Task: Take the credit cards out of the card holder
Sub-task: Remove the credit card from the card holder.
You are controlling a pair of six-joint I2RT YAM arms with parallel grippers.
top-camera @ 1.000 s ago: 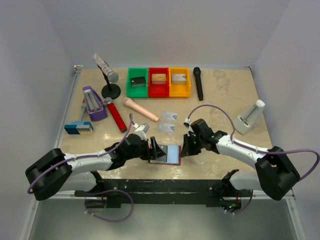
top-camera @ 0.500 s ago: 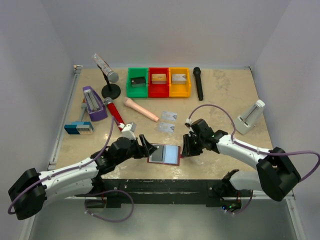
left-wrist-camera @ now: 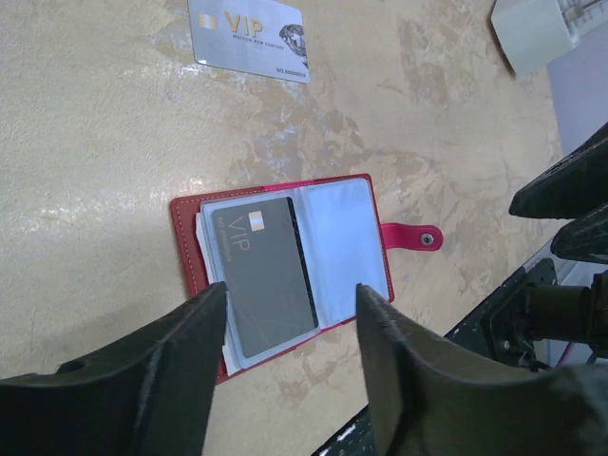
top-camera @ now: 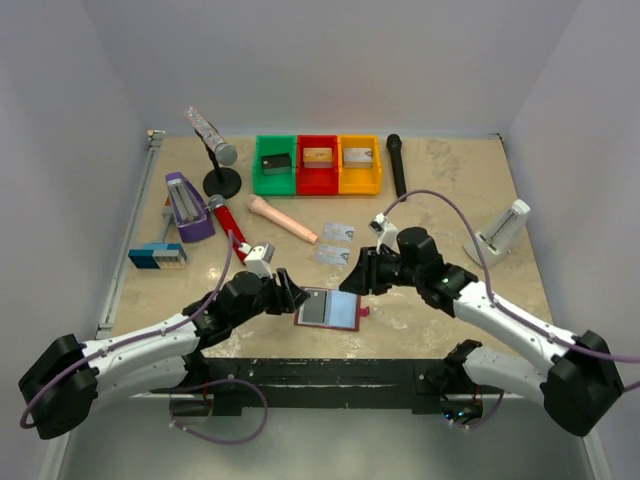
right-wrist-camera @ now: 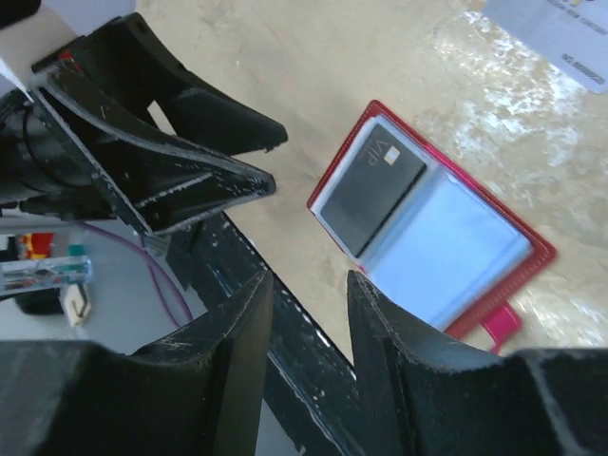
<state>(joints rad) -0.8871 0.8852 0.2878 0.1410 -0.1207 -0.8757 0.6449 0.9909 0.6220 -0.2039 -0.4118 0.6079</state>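
We find the left gripper [top-camera: 290,289] with its jaws apart and nothing between them. In its wrist view both fingers [left-wrist-camera: 180,366] frame the card holder [left-wrist-camera: 334,226] without touching it.

The card holder lies open and flat on the table [top-camera: 440,180], just ahead of the left fingertips. Its little red tab points away from that gripper. A dark card [left-wrist-camera: 271,275] sits in the clear pocket on the side nearer the left gripper, with a pale edge showing from beneath it. The pocket on the tab side shows plain pale blue.

The right gripper [top-camera: 352,277] also has its jaws apart and grips nothing. It hangs just past the holder's far edge, towards the tab end, and is clear of the holder.

Two silver cards [top-camera: 331,255] lie loose on the table just beyond the right gripper, one behind the other and slightly apart.

Farther beyond the left gripper we note a pink cylinder [top-camera: 282,218] and a red microphone [top-camera: 231,230]. A white stand [top-camera: 498,235] sits well off to the outer side of the right gripper.

Farthest from both grippers stand three bins in a row, green [top-camera: 256,166], red [top-camera: 318,182] and yellow [top-camera: 360,184]. A black microphone [top-camera: 397,167] lies just beside the yellow one.
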